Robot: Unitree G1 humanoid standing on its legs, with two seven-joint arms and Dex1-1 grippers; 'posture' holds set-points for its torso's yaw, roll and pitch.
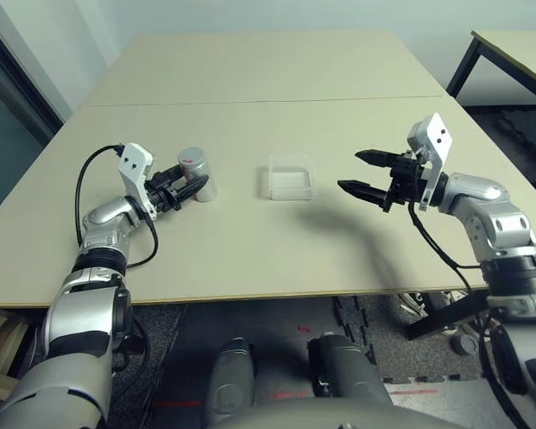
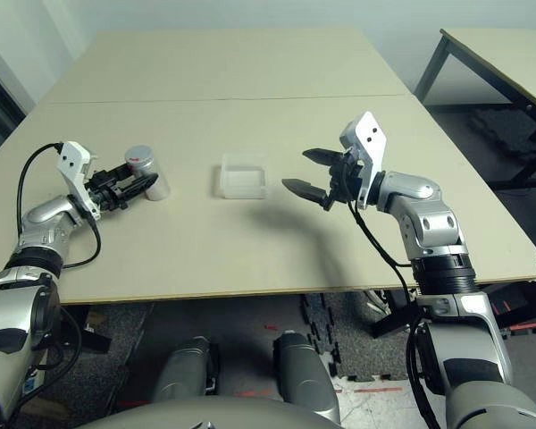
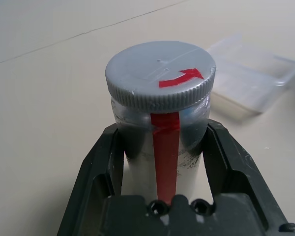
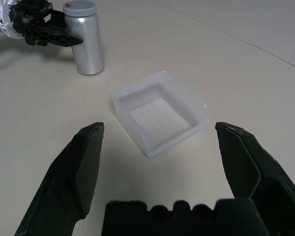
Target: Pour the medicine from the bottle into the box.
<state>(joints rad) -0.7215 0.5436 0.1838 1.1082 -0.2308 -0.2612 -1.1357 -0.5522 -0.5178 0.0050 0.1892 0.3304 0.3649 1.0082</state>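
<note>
— Where are your jaws just now?

— My left jaws [image 3: 162, 162] are closed on the bottle [image 3: 161, 128], one finger on each side of its body just under the cap [image 3: 160, 73]. The bottle stands upright on the surface [image 1: 250, 98], cap on, a red stripe down its side and a red arrow on top. My right jaws [image 4: 160, 147] hang spread wide with nothing in them, above the surface and pointing toward the box [image 4: 160, 113].

— And the box?

— It sits between my two arms, near the middle of the surface, open side up and apparently empty. It's clear of the bottle, and beside neither jaws.

— The medicine?

— I can't see it; I take it to be inside the bottle.

— So which step is this?

— The grasp, I'd say. The bottle is gripped but not lifted, and nothing is poured.

— What next?

— The cap has to come off first. I judge my right jaws should reach across, close on the cap and twist the way the arrow points, while my left holds the bottle steady. Only then tip it over the box.
</note>
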